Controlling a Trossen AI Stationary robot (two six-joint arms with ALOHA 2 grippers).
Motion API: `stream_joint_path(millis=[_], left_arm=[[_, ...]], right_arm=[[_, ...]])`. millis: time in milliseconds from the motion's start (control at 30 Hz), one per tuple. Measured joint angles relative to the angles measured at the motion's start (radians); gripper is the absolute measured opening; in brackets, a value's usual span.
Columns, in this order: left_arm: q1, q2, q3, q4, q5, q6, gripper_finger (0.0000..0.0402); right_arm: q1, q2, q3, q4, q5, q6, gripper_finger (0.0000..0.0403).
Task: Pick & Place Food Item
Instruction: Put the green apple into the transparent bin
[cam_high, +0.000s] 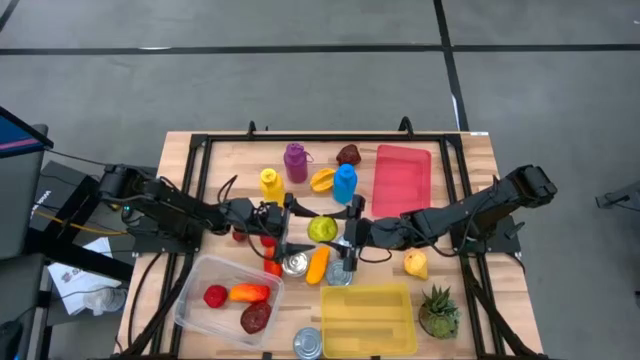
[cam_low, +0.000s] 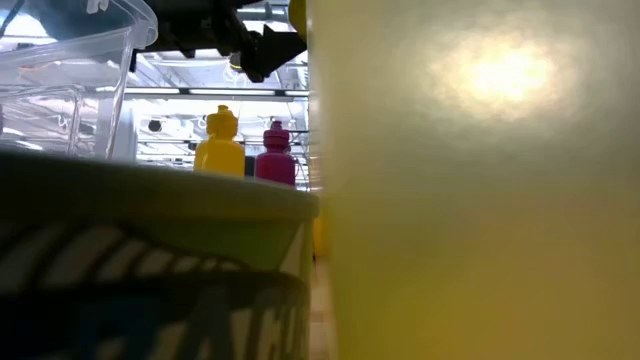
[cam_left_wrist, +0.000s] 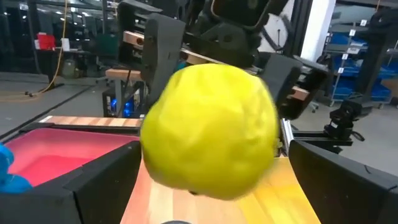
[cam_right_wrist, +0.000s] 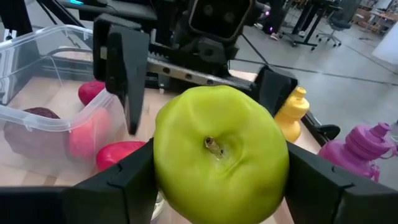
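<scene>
Two grippers met over the table's middle, both around one green apple. Your right gripper came in from 3 o'clock, and its jaws were clamped on the apple, stem end facing its camera. Your left gripper came from 9 o'clock with jaws spread wide, one finger either side of the apple; you couldn't tell contact. Clear bin sat at 7 o'clock of the apple, holding red and orange food. Yellow bin at 5 o'clock. Yellow bottle, purple bottle and blue bottle stood around 11 to 1 o'clock. Pink tray lay toward 2 o'clock.
</scene>
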Motion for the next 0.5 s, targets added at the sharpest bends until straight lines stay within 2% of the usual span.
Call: stream_joint_path(millis=[233,500], left_arm=[[0.033,0.008,0.012,0.001,0.002,0.006,0.0382],[0.036,0.004,0.012,-0.002,0.010,0.021,0.0283]], right_arm=[[0.004,0.000,0.000,-0.006,0.001,0.000,0.0263],[0.003,0.000,0.001,-0.016,-0.004,-0.001,0.0263]])
